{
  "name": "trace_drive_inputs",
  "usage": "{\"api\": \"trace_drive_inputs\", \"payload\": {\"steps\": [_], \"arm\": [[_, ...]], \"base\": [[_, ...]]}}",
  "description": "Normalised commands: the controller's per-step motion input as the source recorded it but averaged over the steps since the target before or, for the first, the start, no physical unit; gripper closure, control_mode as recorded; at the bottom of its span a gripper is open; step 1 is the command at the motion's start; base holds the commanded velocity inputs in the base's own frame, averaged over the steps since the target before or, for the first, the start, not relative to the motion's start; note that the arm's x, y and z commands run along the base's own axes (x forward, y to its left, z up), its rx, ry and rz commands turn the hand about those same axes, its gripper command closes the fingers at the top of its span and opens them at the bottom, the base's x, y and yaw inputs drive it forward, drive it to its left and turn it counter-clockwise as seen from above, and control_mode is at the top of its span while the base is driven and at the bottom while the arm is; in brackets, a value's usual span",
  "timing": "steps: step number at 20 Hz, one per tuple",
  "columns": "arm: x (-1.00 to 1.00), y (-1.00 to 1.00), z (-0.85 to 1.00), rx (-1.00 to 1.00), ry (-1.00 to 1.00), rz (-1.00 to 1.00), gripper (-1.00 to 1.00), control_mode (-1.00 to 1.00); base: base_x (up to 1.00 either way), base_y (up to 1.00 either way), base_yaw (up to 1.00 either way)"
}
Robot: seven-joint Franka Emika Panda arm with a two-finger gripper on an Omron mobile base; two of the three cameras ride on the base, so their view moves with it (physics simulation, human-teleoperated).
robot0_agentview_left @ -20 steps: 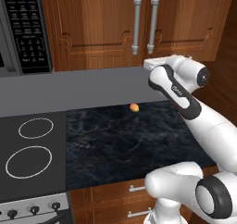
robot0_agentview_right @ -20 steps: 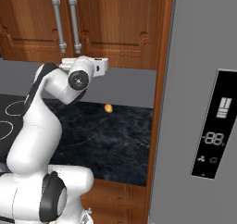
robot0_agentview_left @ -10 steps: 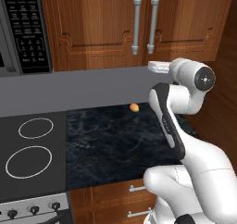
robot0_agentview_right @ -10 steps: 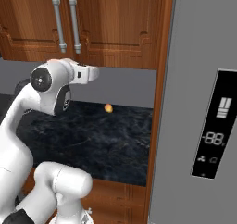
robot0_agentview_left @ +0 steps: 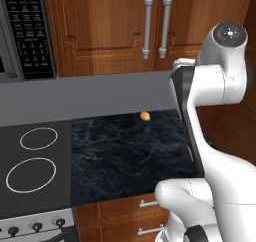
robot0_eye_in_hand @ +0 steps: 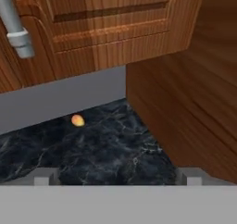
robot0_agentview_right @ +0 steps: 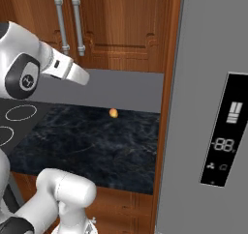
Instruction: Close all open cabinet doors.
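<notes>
Now we saw both cabinet doors [robot0_agentview_left: 110,31] standing flush in the wall row, their two handles [robot0_agentview_left: 147,26] side by side, so we judged the closing as done or almost done. To finish the step well, we thought the arm [robot0_agentview_left: 220,76] should draw back slowly and straight away from the wood, not sweep sideways, so that it catches neither handle nor pulls a door open again. It should also stay above the counter [robot0_agentview_left: 125,151], where a small orange thing [robot0_agentview_left: 144,116] lay well apart from the hand. A last look along the row for any door that stands out would be wise.

The gripper [robot0_eye_in_hand: 118,177] was released, its jaws spread wide. It held nothing and touched nothing. It hung near the right door's lower corner, and its fingertips [robot0_eye_in_hand: 42,177] pointed forward, roughly level.
</notes>
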Motion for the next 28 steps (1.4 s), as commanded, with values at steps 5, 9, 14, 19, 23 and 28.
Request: {"api": "trace_drive_inputs", "payload": {"steps": [5, 9, 14, 19, 23, 28], "arm": [[-0.89, 0.0, -0.94, -0.07, 0.7, -0.06, -1.0, -1.0], [-0.15, 0.0, -0.26, 0.0, 0.04, 0.0, -1.0, -1.0], [-0.26, -0.12, 0.0, 0.0, -0.51, 0.04, -1.0, -1.0], [-0.02, -0.01, 0.0, 0.0, -0.07, 0.0, -1.0, -1.0], [0.0, 0.0, 0.0, 0.0, 0.0, 0.0, -1.0, -1.0], [0.0, 0.0, 0.0, 0.0, 0.0, 0.0, -1.0, -1.0]], "base": [[0.0, 0.0, 0.0], [0.0, 0.0, 0.0], [0.0, 0.0, 0.0], [0.0, 0.0, 0.0], [0.0, 0.0, 0.0], [0.0, 0.0, 0.0]]}}
